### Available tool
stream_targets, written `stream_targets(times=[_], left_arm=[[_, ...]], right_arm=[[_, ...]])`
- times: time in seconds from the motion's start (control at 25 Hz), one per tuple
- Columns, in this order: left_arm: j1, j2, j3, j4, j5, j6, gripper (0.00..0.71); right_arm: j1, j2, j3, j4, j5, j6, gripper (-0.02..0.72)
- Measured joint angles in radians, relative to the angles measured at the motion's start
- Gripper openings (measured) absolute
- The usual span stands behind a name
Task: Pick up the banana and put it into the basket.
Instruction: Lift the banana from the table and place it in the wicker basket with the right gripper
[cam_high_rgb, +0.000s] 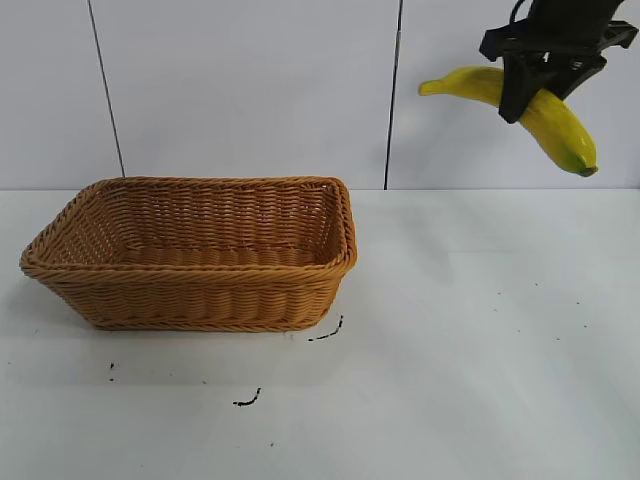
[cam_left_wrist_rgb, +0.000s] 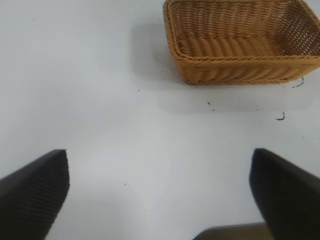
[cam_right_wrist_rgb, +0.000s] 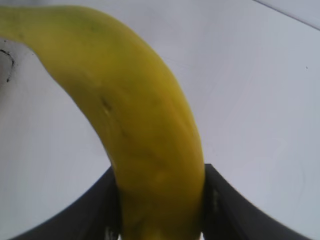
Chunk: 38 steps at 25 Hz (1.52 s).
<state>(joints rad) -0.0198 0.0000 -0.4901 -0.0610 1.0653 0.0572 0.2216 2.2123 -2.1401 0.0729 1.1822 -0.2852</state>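
White table (cam_high_rgb: 480, 330), pale wall behind. Right gripper (cam_high_rgb: 535, 88) clamped across the banana (cam_high_rgb: 555, 125) mid-length, held high for clearance; basket (cam_high_rgb: 200, 255) well below, toward the left arm. Left gripper (cam_left_wrist_rgb: 160, 200) idle, fingers apart.

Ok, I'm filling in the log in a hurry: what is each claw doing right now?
Left claw: open, holding nothing, above the bare table.
Right claw: shut on the banana, held high in the air to the right of the basket.
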Motion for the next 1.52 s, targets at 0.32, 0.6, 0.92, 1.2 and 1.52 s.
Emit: stream_targets(times=[0.32, 0.6, 0.92, 1.2, 1.52], left_arm=[[0.0, 0.0, 0.0, 0.0, 0.0, 0.0, 0.695], [0.0, 0.0, 0.0, 0.0, 0.0, 0.0, 0.695], [0.0, 0.0, 0.0, 0.0, 0.0, 0.0, 0.695], [0.0, 0.0, 0.0, 0.0, 0.0, 0.0, 0.695], [0.0, 0.0, 0.0, 0.0, 0.0, 0.0, 0.695]], right_arm=[[0.172, 0.008, -0.002, 0.0, -0.024, -0.022, 0.318], [0.318, 0.008, -0.002, -0.021, -0.087, -0.094, 0.318], [0.421, 0.006, -0.002, -0.11, -0.298, -0.269, 0.318], [0.429, 0.006, -0.002, -0.135, -0.351, -0.319, 0.318], [0.429, 0.055, -0.002, -0.127, -0.354, -0.347, 0.318]])
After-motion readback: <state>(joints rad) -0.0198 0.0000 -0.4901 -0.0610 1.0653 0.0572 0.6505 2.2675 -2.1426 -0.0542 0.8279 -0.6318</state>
